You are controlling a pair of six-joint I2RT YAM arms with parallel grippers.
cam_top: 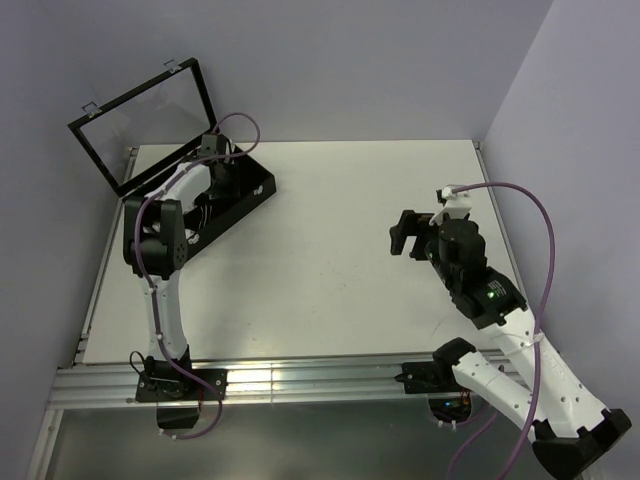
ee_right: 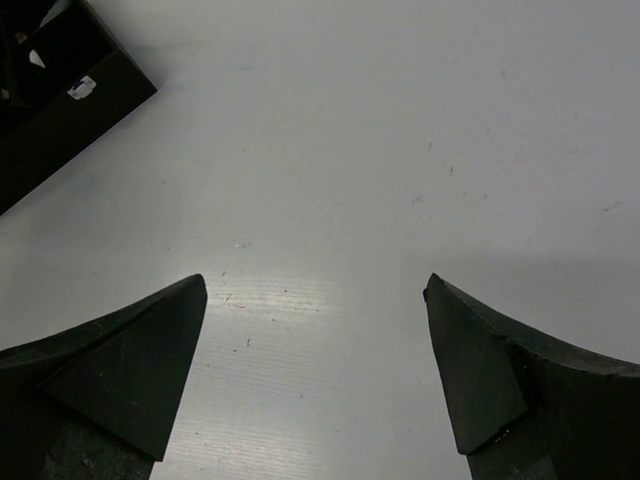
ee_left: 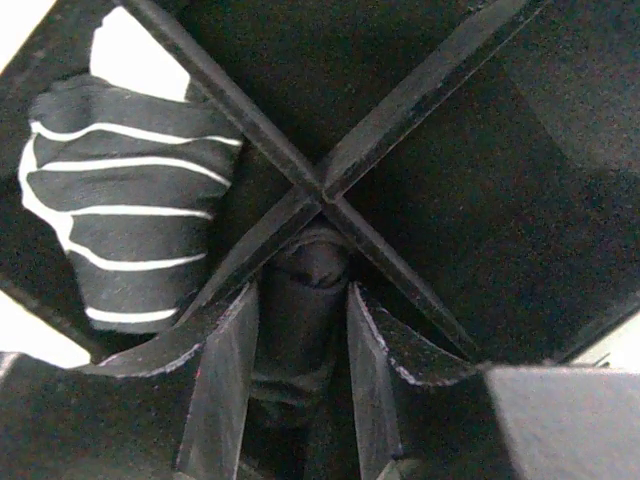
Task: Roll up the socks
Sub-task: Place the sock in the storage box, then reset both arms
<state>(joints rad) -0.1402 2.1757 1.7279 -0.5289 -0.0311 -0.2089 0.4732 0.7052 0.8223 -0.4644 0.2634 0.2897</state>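
The right gripper [ee_right: 315, 300] hangs wide open and empty over the table [ee_right: 330, 150]. Farther off, at the table's 10 o'clock, the left gripper [ee_left: 300, 295] is inside the box [cam_top: 245, 190]. Its jaws stand half apart around a dark roll [ee_left: 305, 265] at 6 o'clock of the divider [ee_left: 320, 190]; whether they pinch it cannot be told. A striped sock [ee_left: 125, 210] sits at 9 o'clock. Lifting out could snag the fabric and unroll it.

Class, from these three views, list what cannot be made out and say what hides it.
Top view: the contents of the box, hidden by the left arm and shadow.
Left wrist view: whether the left tool grips the dark bundle between its fingers; it is black on black.
Left wrist view: the striped sock, partly behind a divider.
Right wrist view: the box interior, cut off at the corner.
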